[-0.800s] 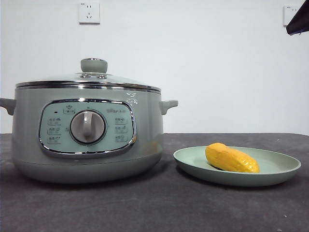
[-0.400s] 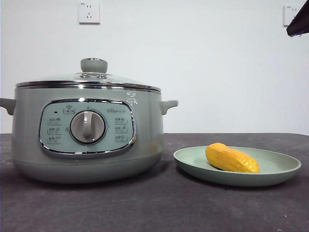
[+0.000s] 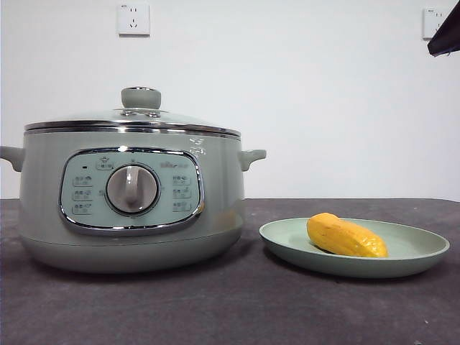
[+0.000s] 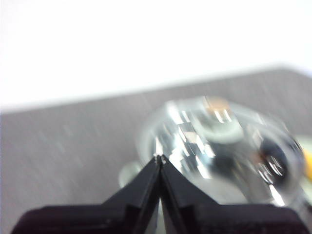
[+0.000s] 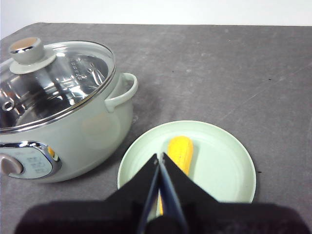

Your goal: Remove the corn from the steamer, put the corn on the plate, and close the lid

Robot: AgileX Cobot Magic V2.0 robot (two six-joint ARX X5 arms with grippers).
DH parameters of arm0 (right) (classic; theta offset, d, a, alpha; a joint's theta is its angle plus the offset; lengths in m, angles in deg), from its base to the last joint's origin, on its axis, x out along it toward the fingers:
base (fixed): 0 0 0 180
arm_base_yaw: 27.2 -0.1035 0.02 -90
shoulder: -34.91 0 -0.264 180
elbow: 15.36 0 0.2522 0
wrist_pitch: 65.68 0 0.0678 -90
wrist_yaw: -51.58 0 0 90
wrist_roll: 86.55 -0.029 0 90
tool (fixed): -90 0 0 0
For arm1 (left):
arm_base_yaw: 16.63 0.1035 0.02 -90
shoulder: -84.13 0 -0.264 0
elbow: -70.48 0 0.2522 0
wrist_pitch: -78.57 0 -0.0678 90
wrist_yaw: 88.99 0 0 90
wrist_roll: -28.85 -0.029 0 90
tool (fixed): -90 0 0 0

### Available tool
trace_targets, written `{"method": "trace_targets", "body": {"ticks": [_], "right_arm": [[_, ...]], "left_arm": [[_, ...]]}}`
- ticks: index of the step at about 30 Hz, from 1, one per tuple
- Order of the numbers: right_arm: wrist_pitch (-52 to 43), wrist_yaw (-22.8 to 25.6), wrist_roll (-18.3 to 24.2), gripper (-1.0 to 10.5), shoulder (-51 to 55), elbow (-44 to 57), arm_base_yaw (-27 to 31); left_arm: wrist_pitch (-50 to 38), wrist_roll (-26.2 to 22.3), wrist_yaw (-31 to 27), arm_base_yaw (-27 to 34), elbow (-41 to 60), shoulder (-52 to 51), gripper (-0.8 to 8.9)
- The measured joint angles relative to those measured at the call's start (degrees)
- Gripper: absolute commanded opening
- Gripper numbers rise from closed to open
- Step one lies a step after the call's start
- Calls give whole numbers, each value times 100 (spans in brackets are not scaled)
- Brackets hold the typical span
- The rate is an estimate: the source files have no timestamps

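The yellow corn (image 3: pixel 346 236) lies on the pale green plate (image 3: pixel 417 253) at the right; the right wrist view shows the same corn (image 5: pixel 180 152) on the plate (image 5: pixel 219 161). The sage-green steamer (image 3: pixel 129 198) stands at the left with the glass lid (image 3: pixel 133 117) seated on it, knob up. From above, the lid (image 5: pixel 53 78) covers the steamer (image 5: pixel 92 131). My right gripper (image 5: pixel 160 157) is shut and empty, high above the plate. My left gripper (image 4: pixel 159 158) is shut and empty, held out to the left of the steamer. A black arm tip (image 3: pixel 445 34) shows at the top right corner.
The dark grey table (image 3: pixel 230 309) runs under both things, with bare cloth in front and to the right of the plate. A white wall with two sockets (image 3: pixel 134 19) stands behind.
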Motion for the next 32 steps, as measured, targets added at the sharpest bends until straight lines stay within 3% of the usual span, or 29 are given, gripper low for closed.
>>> {"method": "trace_targets", "body": {"ticks": [5, 12, 32], "right_arm": [[0, 0, 0, 2, 0, 0, 0], [2, 0, 0, 2, 0, 0, 0], [44, 0, 0, 2, 0, 0, 0]], "left_arm": [[-1187, -175, 4, 734, 1438, -752, -1], [-1327, -13, 22, 1154, 2857, -1032, -1], [-1333, 136, 166, 1220, 2848, -1080, -1]]}}
